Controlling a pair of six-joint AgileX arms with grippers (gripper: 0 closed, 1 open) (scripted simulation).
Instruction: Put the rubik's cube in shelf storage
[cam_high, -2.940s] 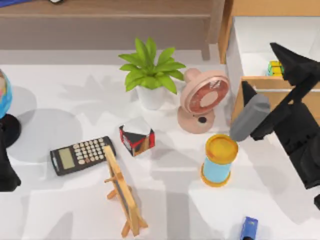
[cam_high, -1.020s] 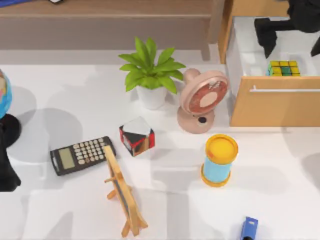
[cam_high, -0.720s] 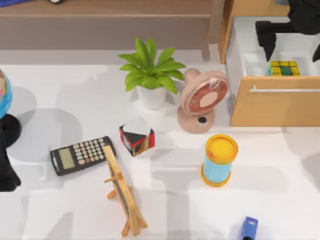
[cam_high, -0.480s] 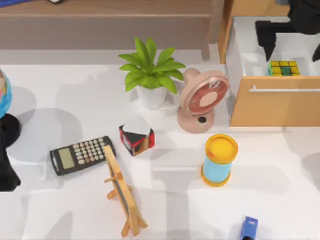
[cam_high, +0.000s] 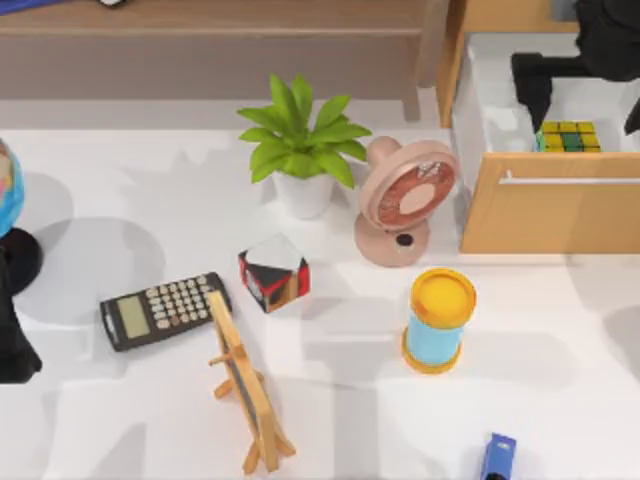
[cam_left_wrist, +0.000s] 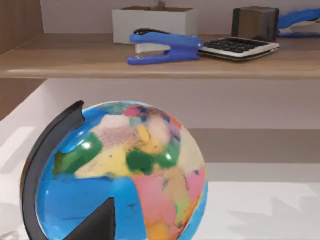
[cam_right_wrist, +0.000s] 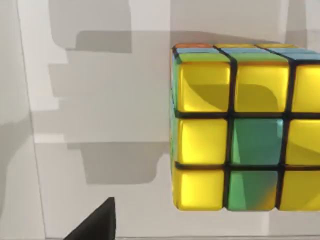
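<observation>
The rubik's cube (cam_high: 567, 136), yellow and green with dark grid lines, lies inside the pulled-out drawer (cam_high: 545, 210) of the light wooden cabinet at the back right. My right gripper (cam_high: 582, 100) hangs open over that drawer, just behind the cube and not touching it. In the right wrist view the cube (cam_right_wrist: 245, 130) is close, resting on the white drawer floor, with one dark fingertip (cam_right_wrist: 95, 222) off to its side. The shelf storage (cam_high: 200, 35), a long brown board with an upright panel, runs along the back. My left gripper (cam_high: 12, 340) stays parked, open, at the left edge beside the globe (cam_left_wrist: 120, 175).
On the table stand a potted plant (cam_high: 300, 150), a pink fan (cam_high: 405, 200), a red, black and white cube (cam_high: 272, 272), a calculator (cam_high: 163, 310), a small wooden easel (cam_high: 245, 385) and a yellow-lidded blue cylinder (cam_high: 438, 320). A blue stapler (cam_left_wrist: 165, 47) lies on the shelf board.
My right arm has swung from in front of the drawer to above it, then eased slightly toward the cube. The cube and left arm have not moved.
</observation>
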